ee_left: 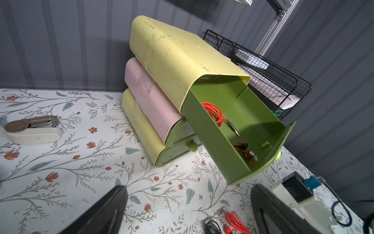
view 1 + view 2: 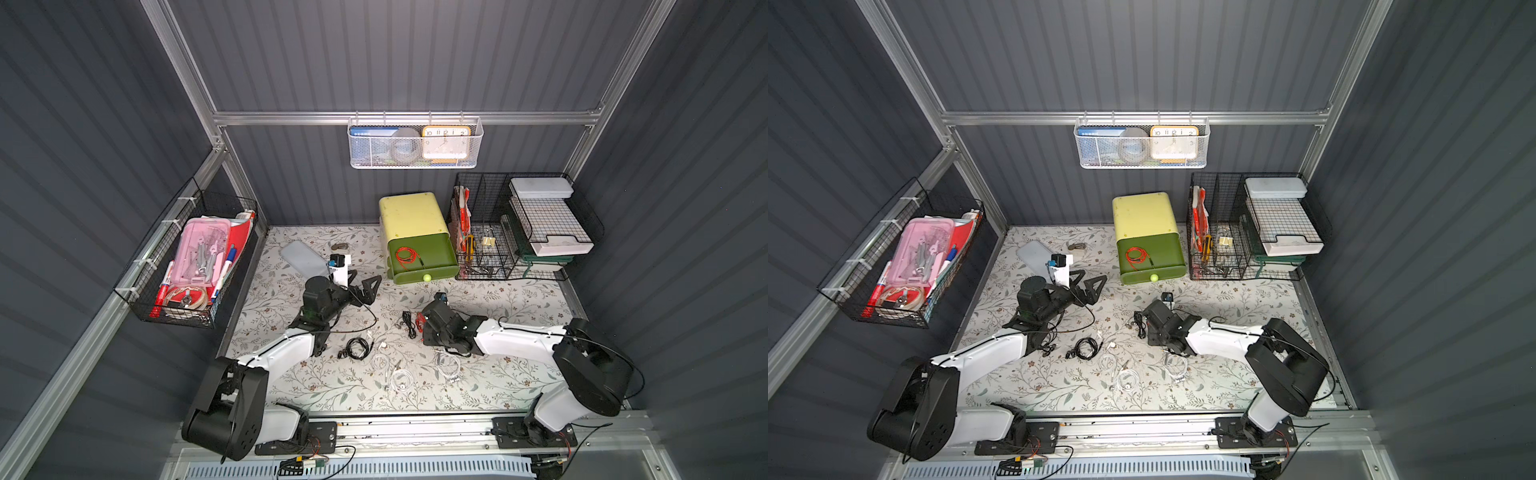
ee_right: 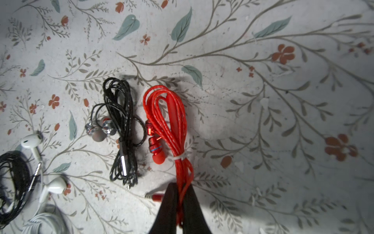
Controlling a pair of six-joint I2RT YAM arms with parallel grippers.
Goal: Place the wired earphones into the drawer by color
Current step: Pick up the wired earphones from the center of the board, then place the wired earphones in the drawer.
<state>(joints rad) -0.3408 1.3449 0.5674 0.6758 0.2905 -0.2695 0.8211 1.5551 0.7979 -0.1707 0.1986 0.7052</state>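
The top green drawer (image 2: pixel 436 259) (image 1: pixel 253 113) of the stacked yellow and pink unit stands pulled out, with one red earphone coil (image 2: pixel 405 254) (image 1: pixel 214 112) inside. On the mat lies a second bundle of red wired earphones (image 3: pixel 168 121) (image 1: pixel 235 221). My right gripper (image 3: pixel 180 187) is shut on its tail end. Black earphones (image 3: pixel 121 129) (image 2: pixel 409 322) lie right beside it. Another black coil (image 2: pixel 357 347) and white earphones (image 2: pixel 401 380) (image 3: pixel 40 172) lie nearer the front. My left gripper (image 2: pixel 362 286) (image 1: pixel 188 194) hangs open and empty left of the drawer.
A stapler (image 1: pixel 32 127) and a grey flat lid (image 2: pixel 301 255) lie at the back left. A black wire rack (image 2: pixel 519 232) stands right of the drawer unit. A wire basket (image 2: pixel 195 266) hangs on the left wall, and a white one (image 2: pixel 415 143) on the back wall.
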